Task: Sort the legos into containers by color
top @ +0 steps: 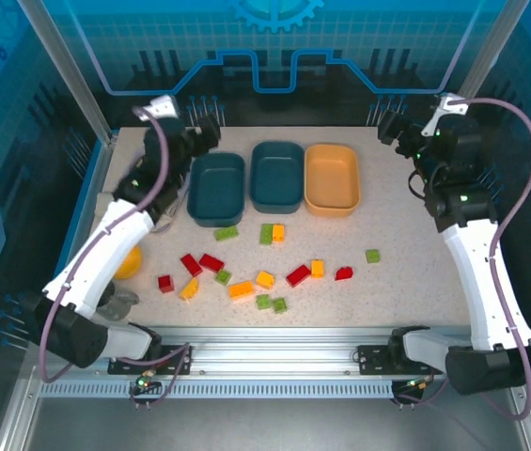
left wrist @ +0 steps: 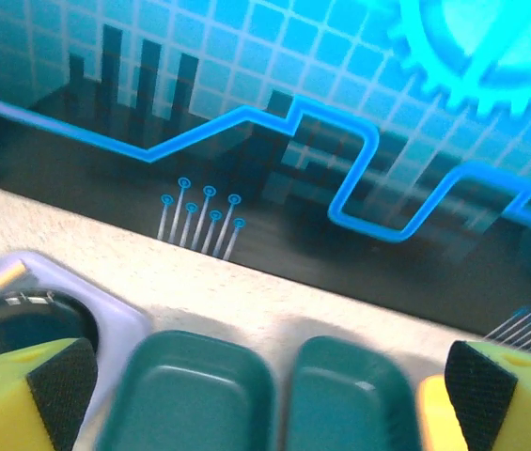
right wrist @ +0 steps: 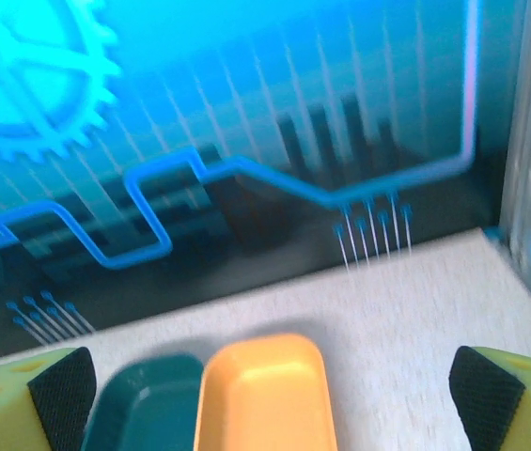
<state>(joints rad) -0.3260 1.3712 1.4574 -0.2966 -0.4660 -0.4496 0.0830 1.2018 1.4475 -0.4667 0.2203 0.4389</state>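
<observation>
Red, orange and green bricks (top: 242, 289) are lying loose just near of the three tubs (top: 277, 176), while left gripper (top: 207, 134) and right gripper (top: 389, 125) are hanging wide open and empty at the far corners, left one sitting closer to most bricks.

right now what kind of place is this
Probably a robot lab test cell: two arms bolted to an aluminium rail, a speckled table walled by blue gear-and-circuit panels, with toy legos and sorting tubs laid out.
</observation>
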